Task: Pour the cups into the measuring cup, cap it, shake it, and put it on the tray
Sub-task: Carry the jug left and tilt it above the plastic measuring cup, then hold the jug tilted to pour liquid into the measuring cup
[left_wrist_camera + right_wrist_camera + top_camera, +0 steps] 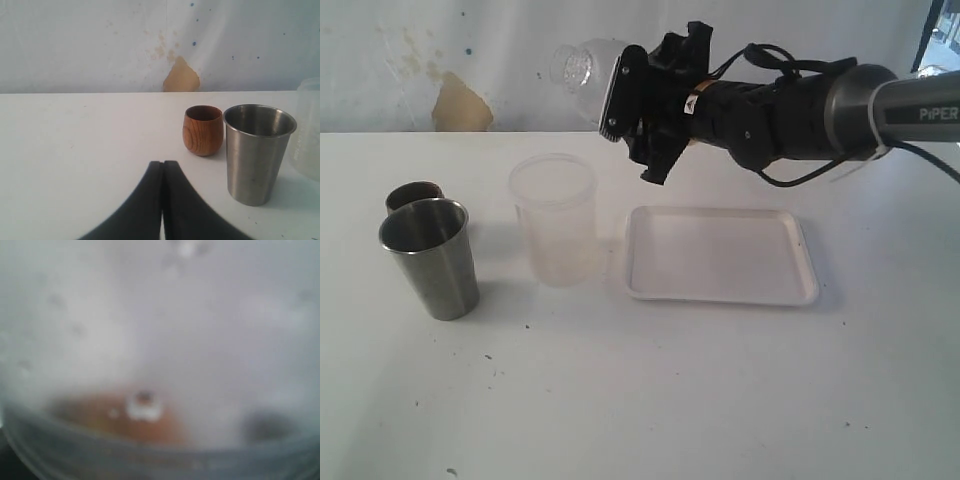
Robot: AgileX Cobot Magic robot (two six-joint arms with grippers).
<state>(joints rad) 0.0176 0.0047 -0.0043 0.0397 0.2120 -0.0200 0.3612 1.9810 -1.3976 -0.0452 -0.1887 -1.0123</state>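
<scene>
My right gripper (621,96) is shut on the clear plastic bottle (578,66) and holds it sideways in the air, above and behind the frosted tub, its narrower end pointing left. In the right wrist view blurred clear plastic (160,340) fills the picture and hides the fingers. The steel tumbler (428,258) (257,150) stands upright at the left, and the brown cup (411,194) (202,129) is just behind it. The white tray (720,285) lies on the table below the right arm. My left gripper (163,165) is shut on nothing, well above the table and short of the two cups.
A frosted translucent tub (555,225) (310,125) stands open between the tumbler and the tray. A stained white wall (450,60) closes off the far side of the table. The right arm (800,105) reaches in from the upper right.
</scene>
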